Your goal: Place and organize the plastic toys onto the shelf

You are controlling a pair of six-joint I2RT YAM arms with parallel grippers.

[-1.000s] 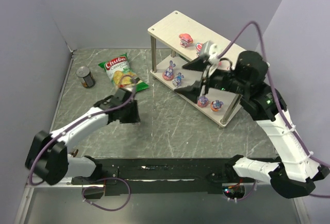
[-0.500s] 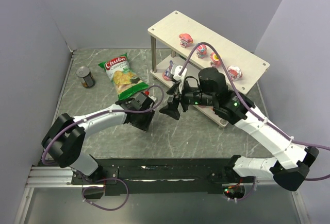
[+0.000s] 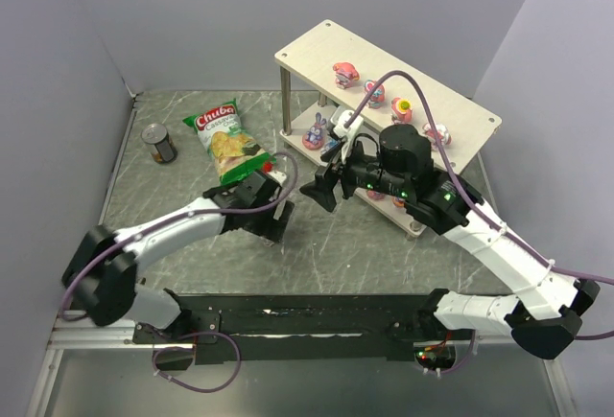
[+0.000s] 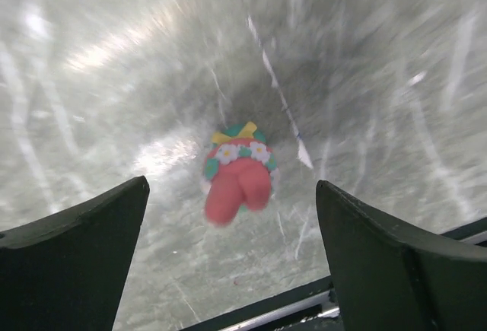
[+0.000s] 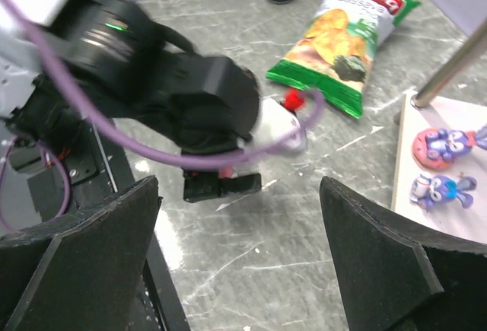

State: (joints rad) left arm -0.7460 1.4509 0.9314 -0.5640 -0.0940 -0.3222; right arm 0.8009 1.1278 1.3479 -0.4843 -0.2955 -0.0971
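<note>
Clearly four toys (image 3: pixel 345 74) atop shelf (image 3: pixel 309 54)

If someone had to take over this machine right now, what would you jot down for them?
Left pincer: open; a red-pink toy lies on the table between its fingers, not gripped.
Right pincer: open and empty, beside the shelf.
Done: four toys on the shelf's top, at least two purple bunnies below.
To do: shelve the red-pink toy.
</note>
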